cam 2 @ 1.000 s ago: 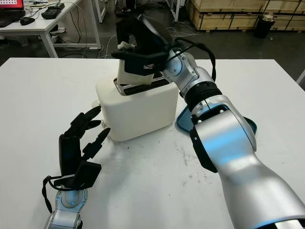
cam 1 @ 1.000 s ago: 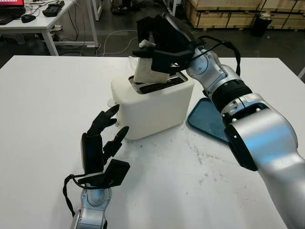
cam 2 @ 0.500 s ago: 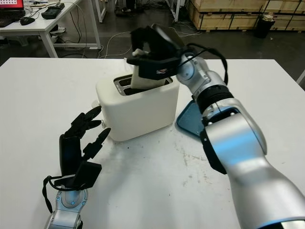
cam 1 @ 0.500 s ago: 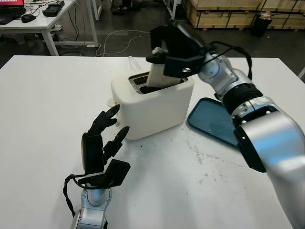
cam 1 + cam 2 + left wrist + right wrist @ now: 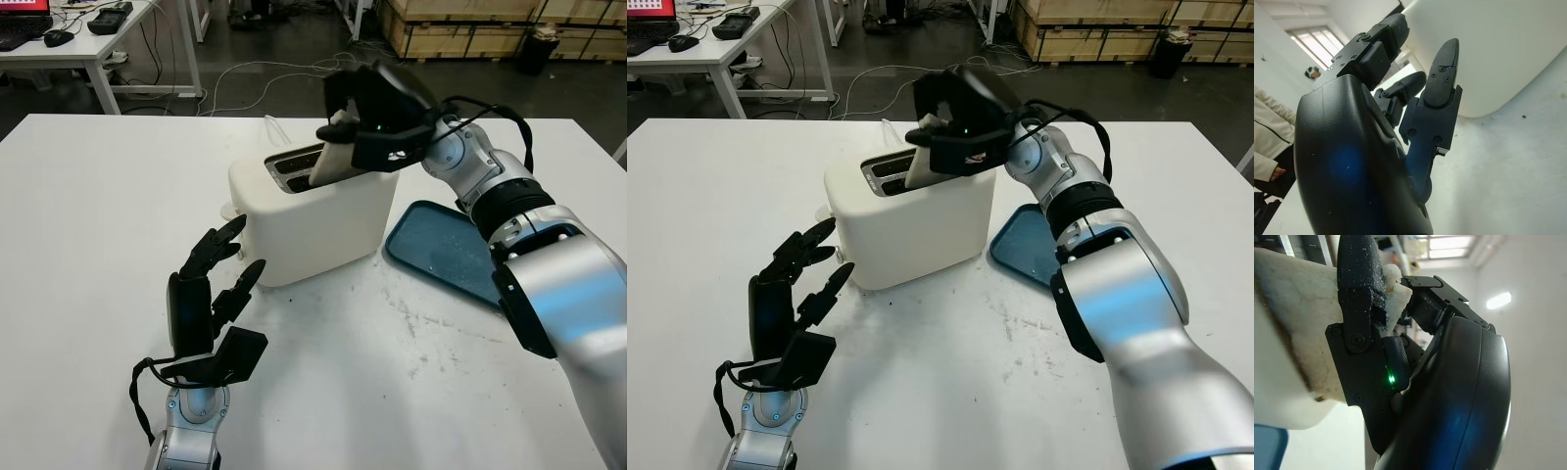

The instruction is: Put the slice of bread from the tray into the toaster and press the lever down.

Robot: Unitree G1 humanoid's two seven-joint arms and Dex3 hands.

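Above the centre of the left eye view, the right hand [image 5: 377, 122] is pinched around the slice of bread [image 5: 333, 160], its black fingers [image 5: 1359, 308] clamped over the pale crumb. The slice leans over, its lower edge down in the near slot of the white toaster [image 5: 313, 220] while its upper part sticks up out of the slot, tilted toward the hand. The second slot, just behind it, shows as a dark opening.

The toaster stands near the middle of the white bench [image 5: 98, 225]. Just to its right in the frame lies the blue tray [image 5: 441, 255], flat on the bench and tucked partly under the silver forearm that reaches in from the lower right. The tray's surface looks bare, with a light dusting of crumbs.

At the lower left of the frame the left hand [image 5: 206, 294] is upright and open, holding nothing, with its fingertips [image 5: 1444, 58] pointing up toward the toaster's front wall. It sits near the toaster's lower left corner but is not touching it.

Some small dark specks mark the bench in front of the toaster. Beyond the bench, at the upper left of the frame, a white desk [image 5: 88, 44] carries a keyboard and other dark equipment, and cables trail across the floor.
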